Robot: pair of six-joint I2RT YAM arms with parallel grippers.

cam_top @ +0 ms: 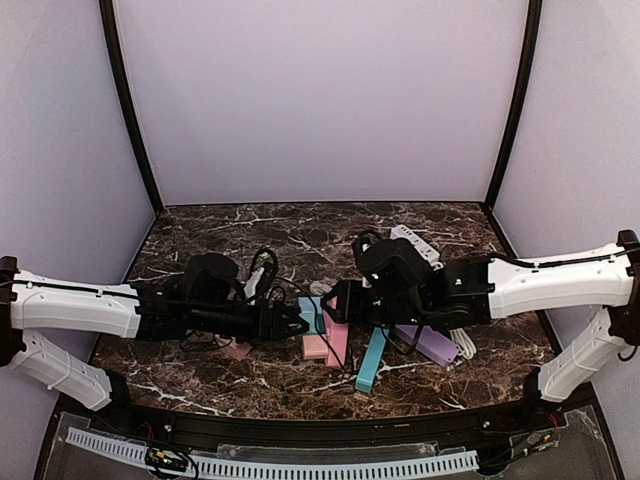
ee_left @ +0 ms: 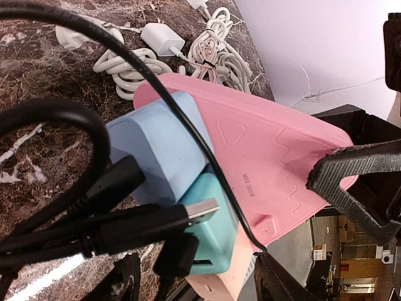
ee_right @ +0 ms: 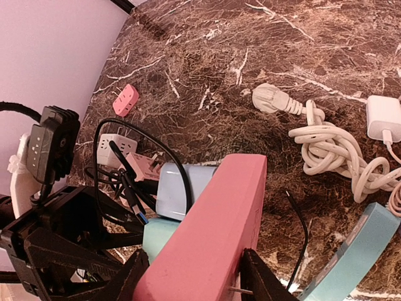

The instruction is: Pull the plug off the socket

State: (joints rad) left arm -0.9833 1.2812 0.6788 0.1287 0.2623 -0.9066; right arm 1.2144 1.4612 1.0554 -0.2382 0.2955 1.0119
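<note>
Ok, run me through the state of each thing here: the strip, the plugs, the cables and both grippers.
pink power strip: clamped between the right gripper's fingers.
blue adapter: plugged into the pink power strip.
teal adapter: plugged in beside it.
black USB plug: free, metal tip bare.
white cable: coiled, loose on the table.
left gripper: open, jaws either side of the teal adapter.
right gripper: shut on the strip.

Dark marble table (cam_top: 300,225): coiled white cable (ee_right: 338,157), purple strip (cam_top: 425,343), teal strip (cam_top: 371,362).
</note>
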